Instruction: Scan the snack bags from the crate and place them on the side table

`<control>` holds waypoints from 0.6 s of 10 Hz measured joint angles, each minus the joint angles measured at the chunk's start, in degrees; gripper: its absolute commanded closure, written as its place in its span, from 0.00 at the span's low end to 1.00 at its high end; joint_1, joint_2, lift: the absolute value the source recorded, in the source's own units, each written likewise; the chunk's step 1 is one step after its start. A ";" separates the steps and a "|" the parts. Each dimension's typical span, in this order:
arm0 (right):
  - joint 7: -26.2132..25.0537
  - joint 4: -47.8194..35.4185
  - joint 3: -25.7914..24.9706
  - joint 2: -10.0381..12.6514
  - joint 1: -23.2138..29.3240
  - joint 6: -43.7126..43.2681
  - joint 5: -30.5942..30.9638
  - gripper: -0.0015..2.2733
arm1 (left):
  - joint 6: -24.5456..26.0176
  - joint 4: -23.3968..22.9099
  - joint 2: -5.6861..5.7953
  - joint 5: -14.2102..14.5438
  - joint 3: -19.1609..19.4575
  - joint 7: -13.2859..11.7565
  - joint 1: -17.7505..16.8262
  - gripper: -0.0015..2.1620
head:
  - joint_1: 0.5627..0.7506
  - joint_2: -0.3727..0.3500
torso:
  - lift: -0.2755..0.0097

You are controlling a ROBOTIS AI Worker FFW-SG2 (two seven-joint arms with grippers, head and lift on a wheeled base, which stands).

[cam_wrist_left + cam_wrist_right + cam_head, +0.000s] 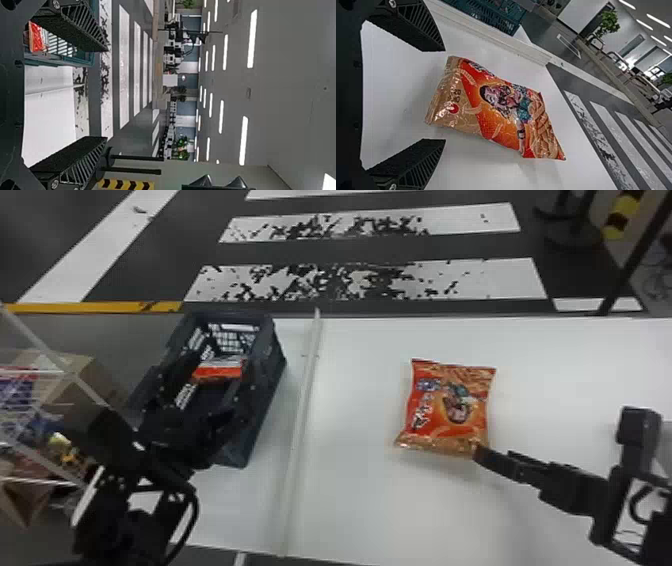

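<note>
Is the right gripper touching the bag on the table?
Apart. The right wrist view shows white table between the bag and both fingers of the open right gripper.

Snack bag [450, 405]: glossy, crinkled film | crate [265, 390]: matt plastic, probably | table [560, 390]: smooth

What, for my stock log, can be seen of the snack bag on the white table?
The bag is a shiny, plastic-looking red and orange pouch with tan ends, a printed figure and snack pieces. It looks filled and closed, lying printed face up on the white table, right of the raised strip. The right gripper is open at its near end; contact is unclear.
</note>
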 measured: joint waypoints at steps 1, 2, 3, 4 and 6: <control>-0.15 1.25 0.54 -0.05 -1.23 0.34 0.65 0.03 | -0.01 0.00 0.00 0.24 0.22 -0.17 0.17 0.04 | 0.70 0.74 | 0.64; -0.29 2.47 1.16 -0.14 -2.36 0.43 1.47 0.03 | 0.03 0.02 0.00 0.31 0.27 -0.21 0.28 0.04 | 0.70 0.74 | 0.64; -0.37 3.77 1.79 -0.25 -3.40 0.45 2.33 0.03 | 0.05 0.05 0.00 0.33 0.28 -0.20 0.31 0.04 | 0.70 0.74 | 0.64; -0.45 5.11 2.53 -0.47 -4.34 0.39 3.00 0.03 | 0.06 0.14 0.00 0.36 0.31 -0.27 0.32 0.04 | 0.70 0.74 | 0.64; -0.38 7.81 3.93 -0.64 -6.19 0.18 3.79 0.10 | 0.06 0.41 0.00 0.44 0.40 -0.46 0.24 0.04 | 0.70 0.75 | 0.64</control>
